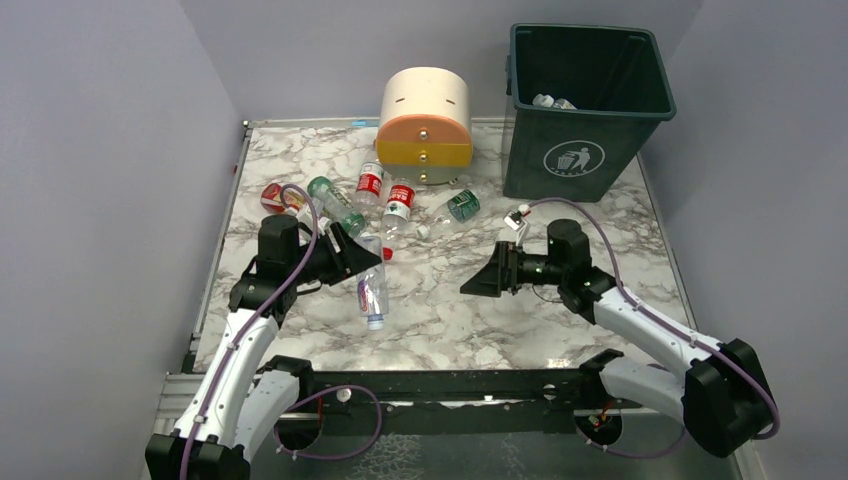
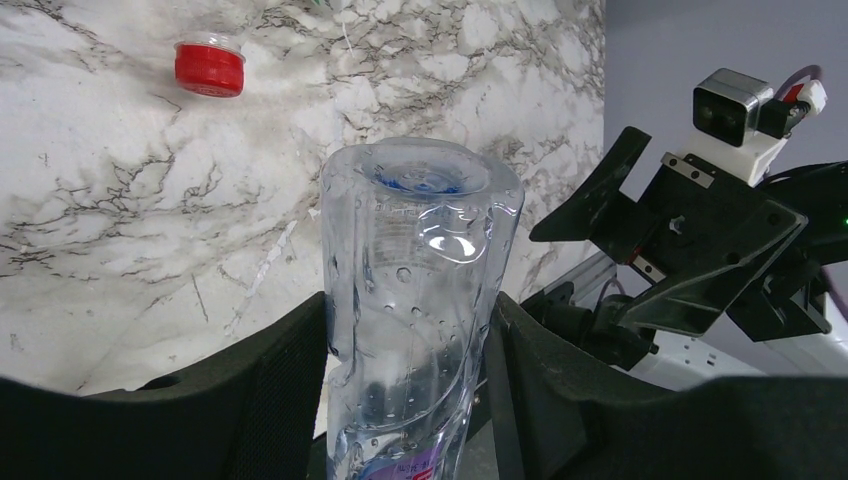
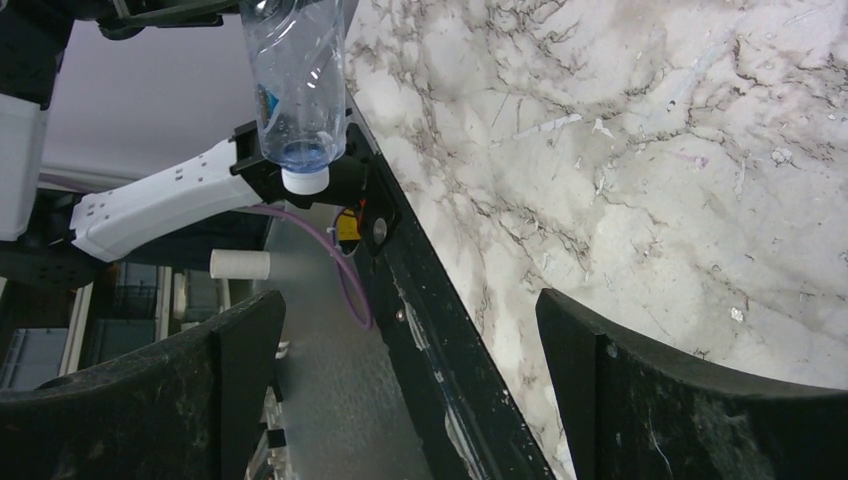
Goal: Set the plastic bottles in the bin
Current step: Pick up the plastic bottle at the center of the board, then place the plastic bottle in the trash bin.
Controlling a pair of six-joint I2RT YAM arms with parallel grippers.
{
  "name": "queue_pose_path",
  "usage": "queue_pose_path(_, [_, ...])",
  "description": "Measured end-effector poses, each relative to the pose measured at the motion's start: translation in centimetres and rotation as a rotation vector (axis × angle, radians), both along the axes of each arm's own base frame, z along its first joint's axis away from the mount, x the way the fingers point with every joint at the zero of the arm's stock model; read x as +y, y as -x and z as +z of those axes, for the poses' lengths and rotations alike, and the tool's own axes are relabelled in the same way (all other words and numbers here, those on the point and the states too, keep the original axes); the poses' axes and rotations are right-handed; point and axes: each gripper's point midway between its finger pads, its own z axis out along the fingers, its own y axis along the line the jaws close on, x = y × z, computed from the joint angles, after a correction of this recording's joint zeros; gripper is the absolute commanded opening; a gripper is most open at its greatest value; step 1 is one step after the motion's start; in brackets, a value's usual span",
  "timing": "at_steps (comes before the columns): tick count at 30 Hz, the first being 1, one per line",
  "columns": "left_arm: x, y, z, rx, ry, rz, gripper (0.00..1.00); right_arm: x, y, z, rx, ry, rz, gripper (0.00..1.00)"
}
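Observation:
My left gripper (image 1: 362, 260) is shut on a clear plastic bottle (image 1: 371, 292) with a bluish label; its white cap points toward the near edge. In the left wrist view the bottle (image 2: 415, 290) fills the gap between both black fingers of that gripper (image 2: 408, 400). My right gripper (image 1: 488, 277) stands open and empty to the bottle's right, facing it. The right wrist view shows the held bottle (image 3: 296, 80) beyond the wide-open right gripper (image 3: 410, 385). The dark green bin (image 1: 585, 160) stands at the back right with a bottle (image 1: 553, 101) inside.
Loose bottles lie behind the left gripper: two red-labelled ones (image 1: 369, 185) (image 1: 399, 200), a green one (image 1: 335, 205), a small green one (image 1: 462, 205), and one at the far left (image 1: 272, 195). A red cap (image 2: 209, 68) lies close by. The cream-and-orange drawer unit (image 1: 425, 125) stands at the back.

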Motion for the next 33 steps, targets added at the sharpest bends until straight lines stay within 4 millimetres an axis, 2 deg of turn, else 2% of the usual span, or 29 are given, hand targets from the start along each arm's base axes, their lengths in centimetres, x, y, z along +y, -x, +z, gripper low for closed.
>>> queue_pose_path(15, [-0.4, 0.1, 0.3, -0.010, 0.017, -0.020, 0.50, 2.0, 1.2, -1.3, -0.013, 0.050, 0.028, 1.00])
queue_pose_path(23, [-0.5, 0.7, 1.0, -0.032, 0.030, -0.027, 0.50, 3.1, 0.4, -0.8, -0.054, 0.053, 0.037, 1.00])
queue_pose_path(28, [-0.5, 0.8, 1.3, -0.035, 0.039, -0.023, 0.50, 4.3, 0.5, -1.4, -0.045, 0.052, 0.045, 0.99])
queue_pose_path(33, [-0.6, 0.8, 1.4, -0.031, 0.052, -0.016, 0.50, 5.9, 1.1, -0.7, -0.062, 0.015, 0.058, 0.94])
